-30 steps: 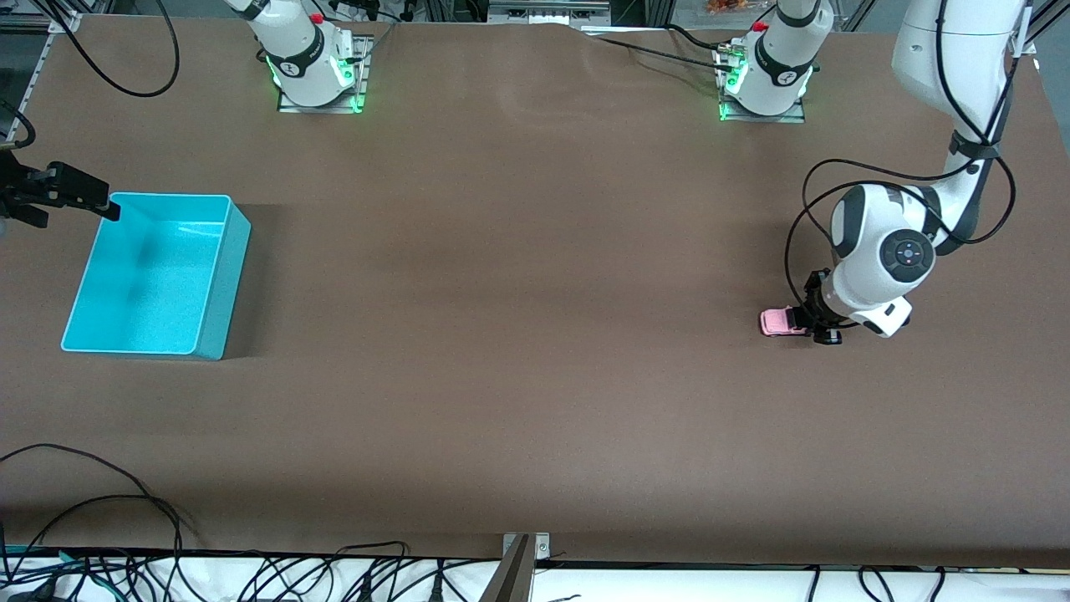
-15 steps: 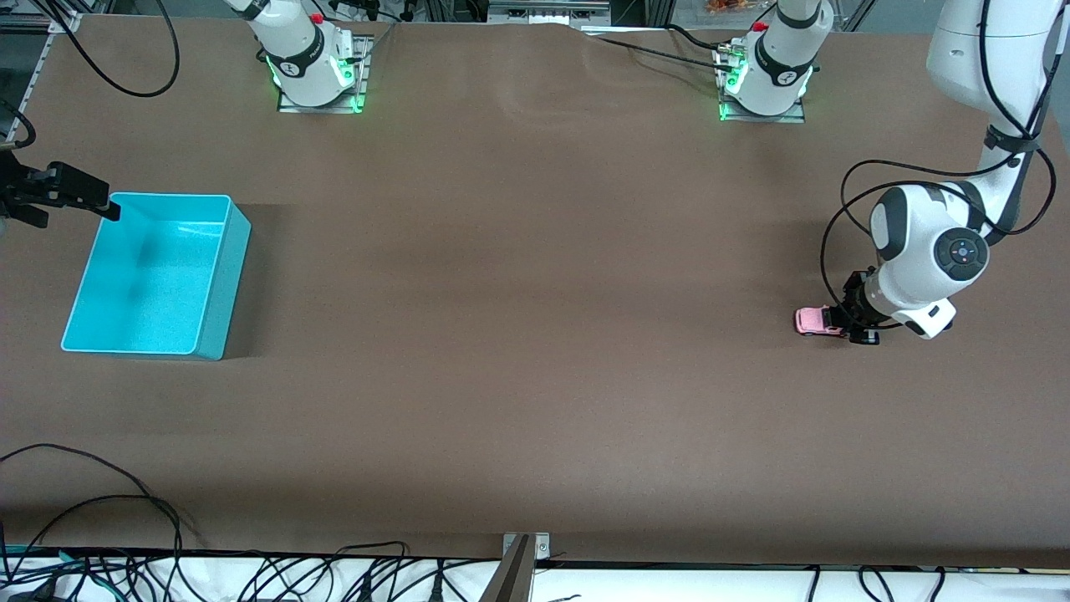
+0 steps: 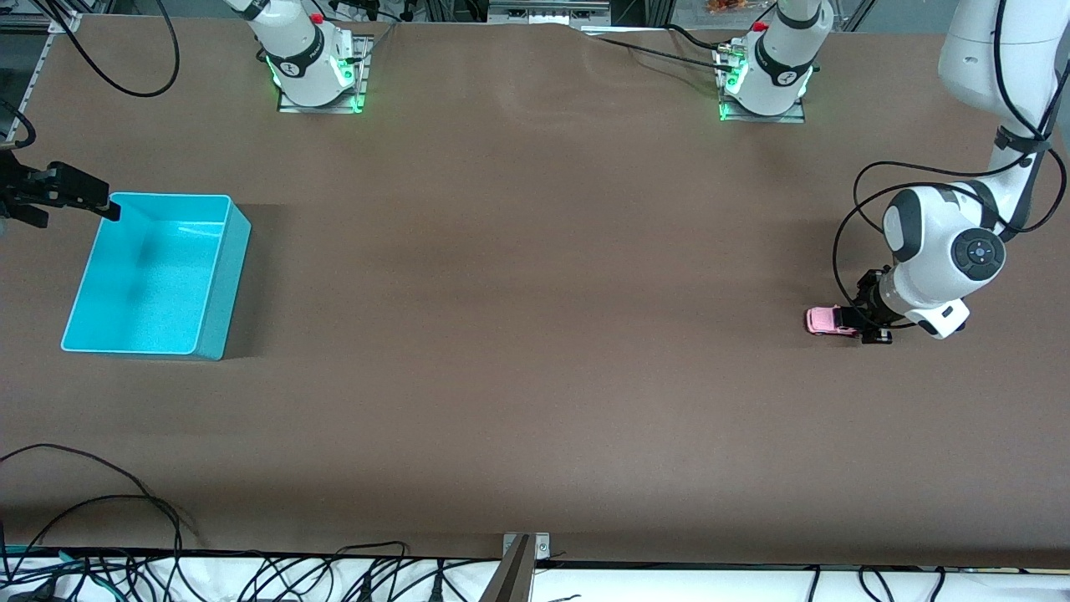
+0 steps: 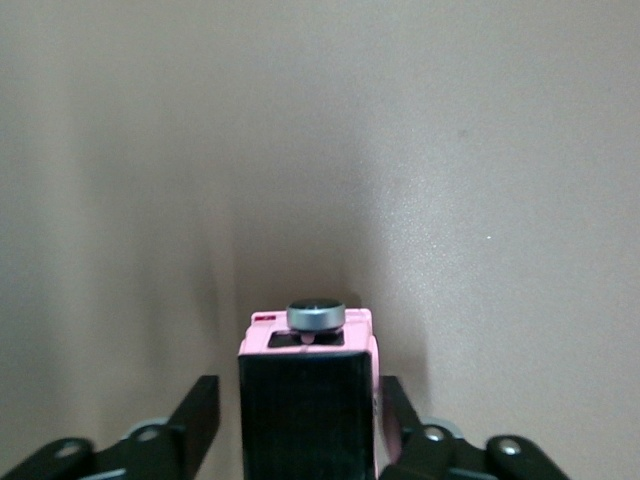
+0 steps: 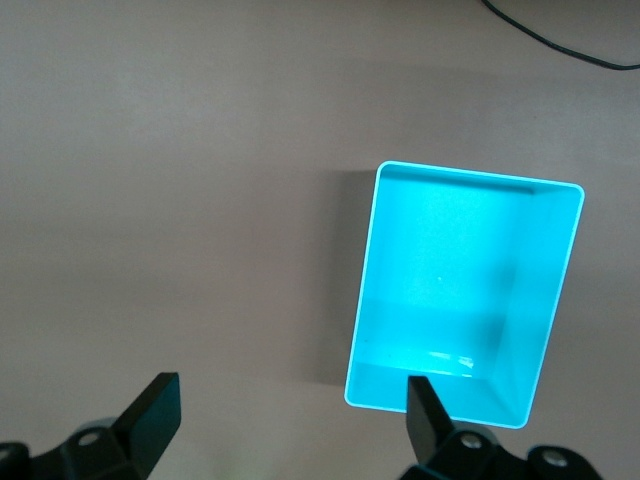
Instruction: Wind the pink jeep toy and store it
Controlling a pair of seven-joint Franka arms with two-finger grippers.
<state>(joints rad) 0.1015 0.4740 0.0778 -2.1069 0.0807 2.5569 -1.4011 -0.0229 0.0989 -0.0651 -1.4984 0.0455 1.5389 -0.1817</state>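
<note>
The pink jeep toy [image 3: 823,321] sits wheels-down near the desk's [image 3: 535,334] left-arm edge, framed by the left pincer [image 3: 869,324] whose fingers look slightly parted for release, while the right pincer [image 3: 50,194], spread wide, waits at the turquoise bin's [image 3: 213,284] corner.

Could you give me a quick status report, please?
Left hand open, straddling pink jeep toy on table. Right hand open above turquoise bin. Nothing in the way.
</note>
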